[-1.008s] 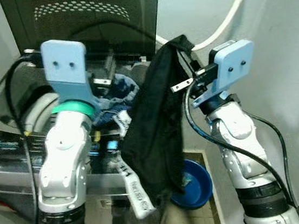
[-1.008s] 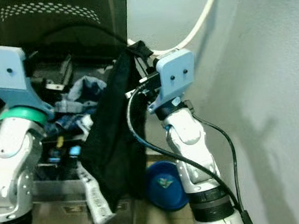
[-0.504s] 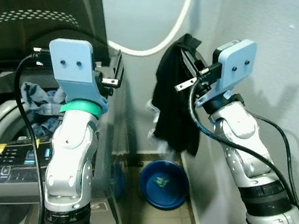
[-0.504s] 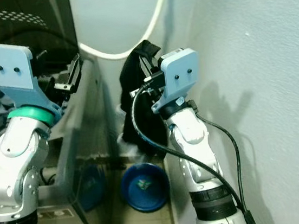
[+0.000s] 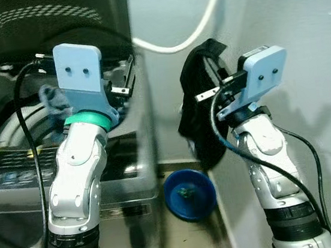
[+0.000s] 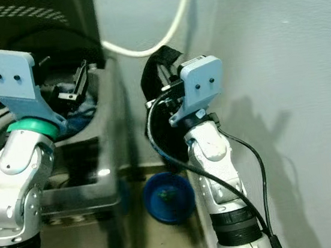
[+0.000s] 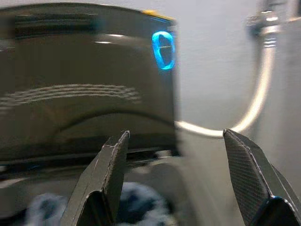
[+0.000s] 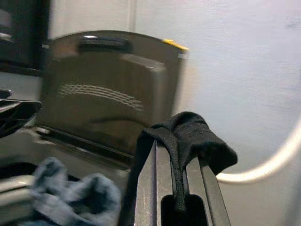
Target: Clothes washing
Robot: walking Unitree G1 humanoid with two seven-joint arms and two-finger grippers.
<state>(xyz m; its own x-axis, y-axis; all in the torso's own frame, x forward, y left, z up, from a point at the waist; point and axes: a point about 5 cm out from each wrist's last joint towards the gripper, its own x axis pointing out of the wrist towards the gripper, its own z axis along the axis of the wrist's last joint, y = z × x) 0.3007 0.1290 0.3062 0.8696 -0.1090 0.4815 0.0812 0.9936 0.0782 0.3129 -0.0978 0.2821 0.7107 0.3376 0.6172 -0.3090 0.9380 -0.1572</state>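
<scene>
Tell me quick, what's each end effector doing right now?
Left end effector: open, empty.
Right end effector: shut on the black cloth garment.

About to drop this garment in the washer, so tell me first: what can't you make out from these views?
- Washer drum: its depth and load, hidden by the left arm in the eye views.
- Black garment: lower end hidden behind the right arm; its type is unclear.
- Blue bowl: contents blurred.
- Control panel: smeared by blur.

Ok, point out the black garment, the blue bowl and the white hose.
black garment (image 5: pixel 201 125), left eye view, on its hanging folds.
blue bowl (image 5: pixel 190 193), left eye view, on its inside.
white hose (image 5: pixel 210 17), left eye view, on its rising curve.
</scene>
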